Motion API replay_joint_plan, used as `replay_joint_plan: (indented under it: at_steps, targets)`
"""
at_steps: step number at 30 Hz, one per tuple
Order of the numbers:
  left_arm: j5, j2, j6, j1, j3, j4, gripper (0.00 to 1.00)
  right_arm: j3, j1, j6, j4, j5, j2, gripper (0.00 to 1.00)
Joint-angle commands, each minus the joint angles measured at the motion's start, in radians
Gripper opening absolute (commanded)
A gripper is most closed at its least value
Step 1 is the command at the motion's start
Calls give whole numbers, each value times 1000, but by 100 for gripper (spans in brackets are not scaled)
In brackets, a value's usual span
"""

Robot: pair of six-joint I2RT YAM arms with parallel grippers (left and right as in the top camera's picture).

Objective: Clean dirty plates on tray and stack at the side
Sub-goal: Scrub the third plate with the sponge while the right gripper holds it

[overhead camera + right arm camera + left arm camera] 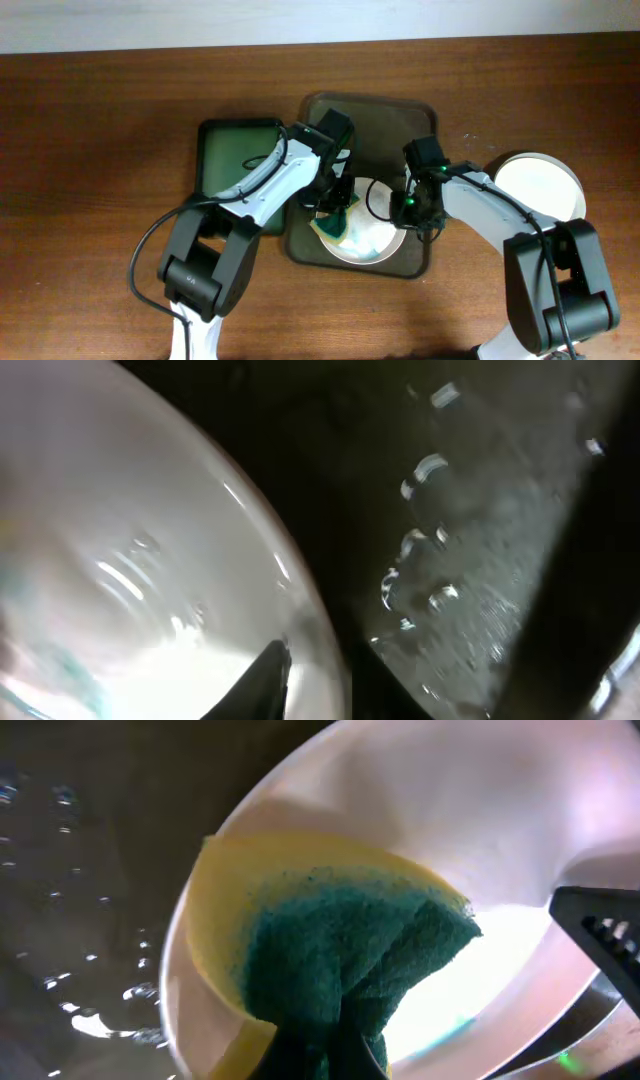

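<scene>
Plate [372,246]: white, lying in the dark tray [322,108] at mid-desk, a little toward the near edge. In the left wrist view it appears tilted.
Sponge [336,222]: yellow with a green scouring face, folded and pressed against the plate's inner wall on its left side.
Left gripper [338,206]: closed on the sponge, which bunches between the fingers. The fingers themselves are mostly hidden behind it.
Right gripper [415,208]: at the plate's right rim. One dark finger [266,674] shows inside the rim and the other just outside it. It is judged to be closing on the rim, to steady the plate.
Clean plate [540,180]: white, toward the right edge of the desk, well apart from the tray. Whether more lie under it cannot be told.
Tray surface: wet, with droplets and glints around the plate.
Done: judged, at least one plate washed and set aside on the right.
In hand: scrubbing of the plate in the tray.
Left: finish the wipe, lift the plate out, and stack it on the clean plate. No other dirty plate is visible in the tray.
</scene>
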Motion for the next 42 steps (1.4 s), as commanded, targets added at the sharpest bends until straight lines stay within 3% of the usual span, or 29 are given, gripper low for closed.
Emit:
replay_joint_plan:
  at_steps: [1,2,13,19,22,25,27,30,33,38,42]
  targets:
    - [76,43,-64,-7,5,26,0,3,-15,-5,17,11,27,9]
    - [76,52,-82,-12,5,39,0,3,-31,21,15,10,27,4]
    - [172,156,-117,-198,4,220,0,3,-50,72,32,6,27,4]
    - [292,156,-142,-168,4,231,0,3,-49,72,32,3,27,4]
    - [422,156,-151,-144,4,267,0,3,-49,72,32,3,27,4]
    - [293,156,-151,-139,4,262,0,3,-49,72,32,3,27,4]
    - [122,156,-151,-139,4,241,0,3,-49,72,32,3,27,4]
    - [-261,156,-151,-137,4,140,0,3,-49,72,26,2,27,4]
    - [-326,156,-152,-118,30,68,0,3,-49,72,24,2,27,4]
    - [-568,156,-152,-49,91,-66,0,3,-49,72,18,3,27,4]
    - [-570,156,-152,24,91,-87,0,3,-49,72,18,3,27,4]
